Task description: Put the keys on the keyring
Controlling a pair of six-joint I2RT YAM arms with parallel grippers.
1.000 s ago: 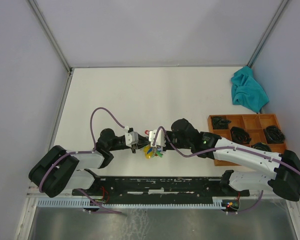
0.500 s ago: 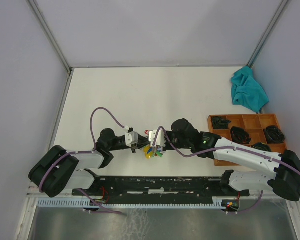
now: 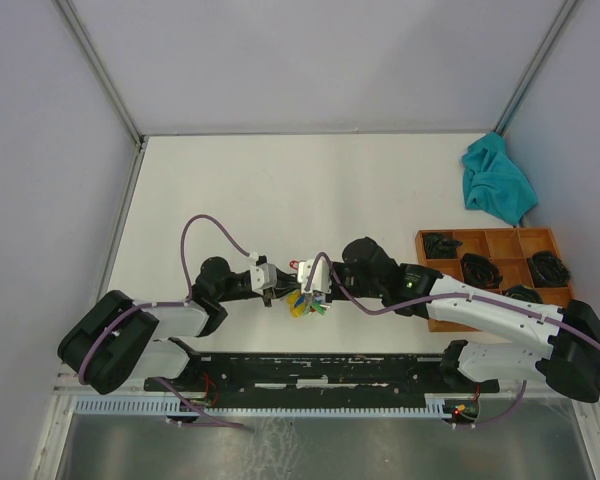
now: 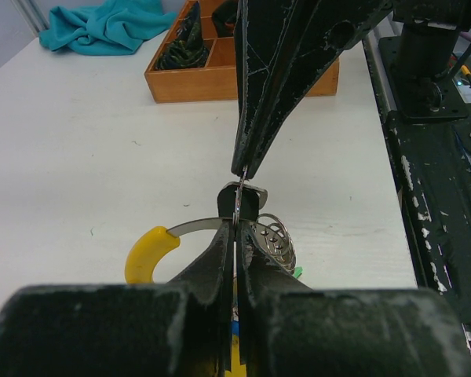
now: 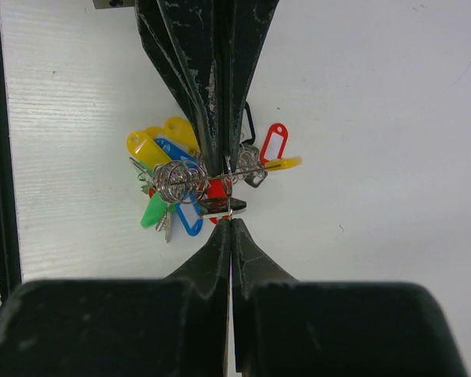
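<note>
The keyring is a silvery ring with a yellow sleeve and red, yellow, green and blue tags. It is held up near the table's front between both grippers. My left gripper is shut on the ring's wire. My right gripper faces it tip to tip, shut on a thin wire loop. A dark key hangs on that loop, right at the right fingertips. A green piece shows in the bunch. I cannot tell whether it is the loose green key.
A wooden tray holding dark items stands at the right, also in the left wrist view. A teal cloth lies at the back right. A black rail runs along the near edge.
</note>
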